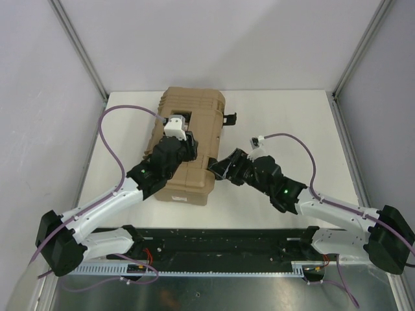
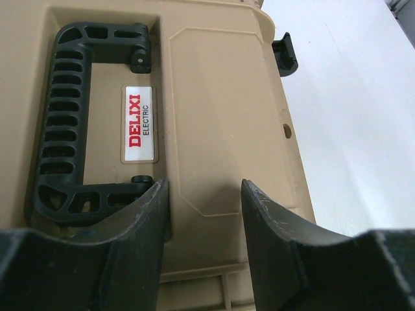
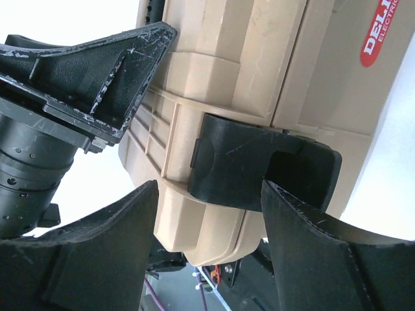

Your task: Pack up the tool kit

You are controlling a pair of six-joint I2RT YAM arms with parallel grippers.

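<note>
The table (image 1: 292,129) is being occupied, left of centre, by the tan case (image 1: 194,107), which is lying flat with its lid shut. No screwdrivers, knife, pliers or hammers are being shown outside it, so the tools are being judged as already stowed. Fastening the case is therefore being taken as the step in hand.

The lid is being covered from above by the left gripper (image 2: 204,188), just beside the black handle (image 2: 65,123). Its jaws are being held apart with nothing between them, and whether the lid is being pressed down cannot be told.

At the case's right side the right gripper (image 3: 207,188) is being presented with its jaws parted. Its fingers are being set either side of the near latch (image 3: 240,155), without a grip being shown. That latch appears to be standing off the wall, as does the far latch (image 1: 228,118).

For the next move, the near latch is being judged to need pushing flat until it catches, with the lid being held down. The far latch is being judged to need the same afterwards.
</note>
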